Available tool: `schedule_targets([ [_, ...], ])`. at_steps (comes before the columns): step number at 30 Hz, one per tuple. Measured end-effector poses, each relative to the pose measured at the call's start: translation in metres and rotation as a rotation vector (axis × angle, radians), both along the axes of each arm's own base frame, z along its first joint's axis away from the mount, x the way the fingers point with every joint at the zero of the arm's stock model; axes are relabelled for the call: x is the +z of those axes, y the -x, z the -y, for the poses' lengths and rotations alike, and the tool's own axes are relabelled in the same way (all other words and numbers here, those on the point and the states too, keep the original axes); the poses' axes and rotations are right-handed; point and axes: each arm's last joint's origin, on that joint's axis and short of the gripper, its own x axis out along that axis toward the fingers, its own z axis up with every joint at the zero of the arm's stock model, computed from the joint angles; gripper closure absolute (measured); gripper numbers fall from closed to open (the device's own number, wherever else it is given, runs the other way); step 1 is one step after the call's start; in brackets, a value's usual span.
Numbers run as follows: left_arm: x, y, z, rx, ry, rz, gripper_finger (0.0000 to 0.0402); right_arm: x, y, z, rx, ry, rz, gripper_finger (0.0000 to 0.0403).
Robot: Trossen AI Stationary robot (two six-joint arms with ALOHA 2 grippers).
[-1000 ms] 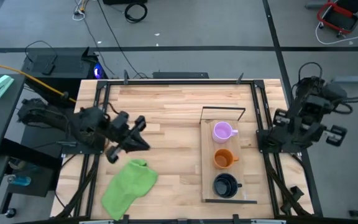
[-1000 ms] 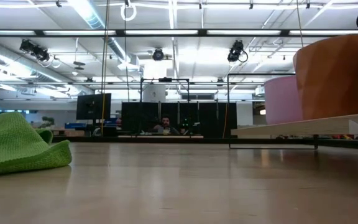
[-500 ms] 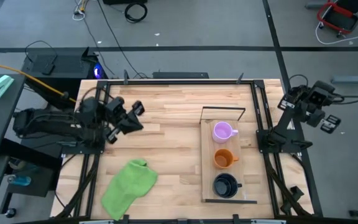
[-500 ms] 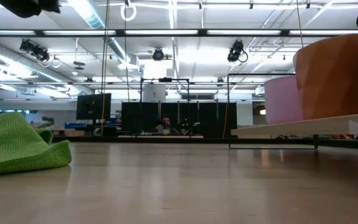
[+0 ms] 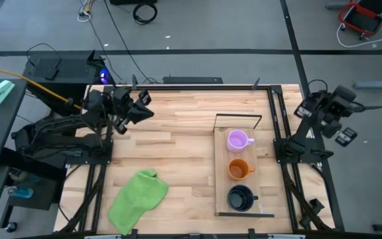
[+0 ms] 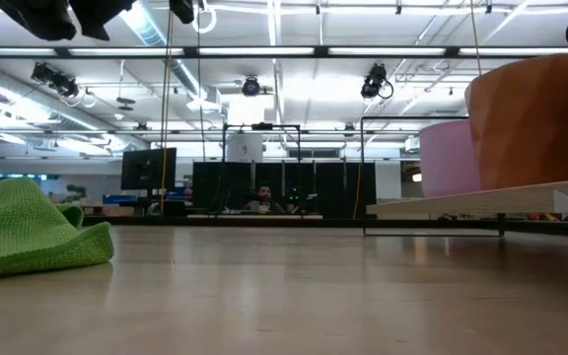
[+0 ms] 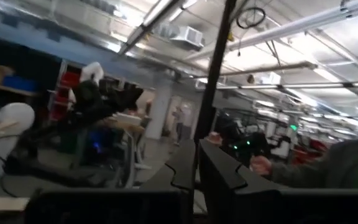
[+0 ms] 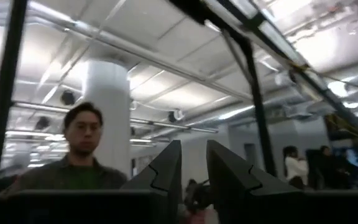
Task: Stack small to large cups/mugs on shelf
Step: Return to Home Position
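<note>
Here, your left claw [image 7: 197, 152], fingers closed to a slit and holding nothing, hangs raised; the green cloth [image 5: 138, 199] lies well apart from it. Farther right, between both claws and nearer the right one, the shelf [image 5: 220, 199] carries the purple mug [image 5: 237, 140], orange mug [image 5: 238, 169] and black mug [image 5: 240, 198] in a row, just beside one another. Your right claw [image 8: 193, 148], fingers slightly parted and empty, points away from the shelf. Likely hazard: a low swing of the right arm could clip the wire frame [image 5: 239, 115] and jolt the mugs
</note>
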Motion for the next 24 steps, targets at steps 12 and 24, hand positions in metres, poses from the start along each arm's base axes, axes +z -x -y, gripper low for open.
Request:
schedule_targets([
  [12,-0.056,0.02,0.013,-0.004,0.084,0.097,0.0369,-0.037,-0.019,-0.029,0.063,-0.032,-0.017,0.0319],
  [24,-0.089,0.032,0.016,0.014,0.111,0.039,0.0376,-0.076,-0.032,-0.048,0.1,-0.104,-0.017,0.0319],
])
